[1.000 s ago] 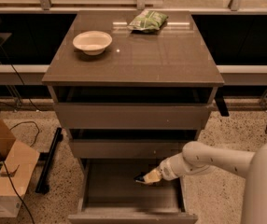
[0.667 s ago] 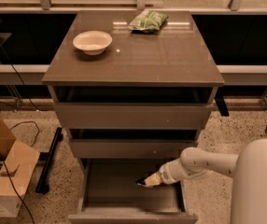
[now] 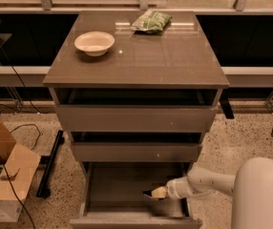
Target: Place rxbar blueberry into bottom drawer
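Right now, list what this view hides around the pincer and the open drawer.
Camera view: the pincer, low at the right of the bottom drawer, hides the floor beneath it.
rxbar blueberry: only a dark sliver at the pincer, print too small.
Drawer front: cut by the lower edge.

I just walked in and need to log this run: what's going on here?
The robot's arm reaches in from the right into the open bottom drawer. The gripper is low over the drawer floor, near its right side. A small dark thing at the gripper's tip looks like the rxbar blueberry; I cannot tell whether it has been let go. A white bowl and a green bag sit on the cabinet top.
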`<state>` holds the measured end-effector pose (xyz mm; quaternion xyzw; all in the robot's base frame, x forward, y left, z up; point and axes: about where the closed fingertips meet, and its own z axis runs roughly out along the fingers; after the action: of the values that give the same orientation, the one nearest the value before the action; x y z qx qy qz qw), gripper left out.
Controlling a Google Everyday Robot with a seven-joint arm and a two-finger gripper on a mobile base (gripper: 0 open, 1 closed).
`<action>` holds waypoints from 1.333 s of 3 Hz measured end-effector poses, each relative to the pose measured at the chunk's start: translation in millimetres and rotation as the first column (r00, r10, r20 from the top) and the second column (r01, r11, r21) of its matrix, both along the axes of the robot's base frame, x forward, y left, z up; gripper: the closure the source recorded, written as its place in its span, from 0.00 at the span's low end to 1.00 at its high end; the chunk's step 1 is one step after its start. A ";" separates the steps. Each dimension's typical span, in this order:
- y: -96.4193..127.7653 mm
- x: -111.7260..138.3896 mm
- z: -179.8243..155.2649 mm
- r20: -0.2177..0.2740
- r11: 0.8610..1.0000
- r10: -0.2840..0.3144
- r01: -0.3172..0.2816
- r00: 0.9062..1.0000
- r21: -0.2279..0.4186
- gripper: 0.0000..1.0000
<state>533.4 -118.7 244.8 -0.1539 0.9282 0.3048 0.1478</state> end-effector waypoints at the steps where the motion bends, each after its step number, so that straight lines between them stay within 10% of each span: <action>1: -5.4 -1.7 -35.7 -0.033 0.996 -0.086 0.087 0.996 0.030 0.82; 4: 4.0 -8.4 -71.4 -0.082 0.984 -0.158 0.164 0.984 0.074 0.12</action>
<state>525.0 -114.7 173.5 -0.0607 0.9296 0.3343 0.1428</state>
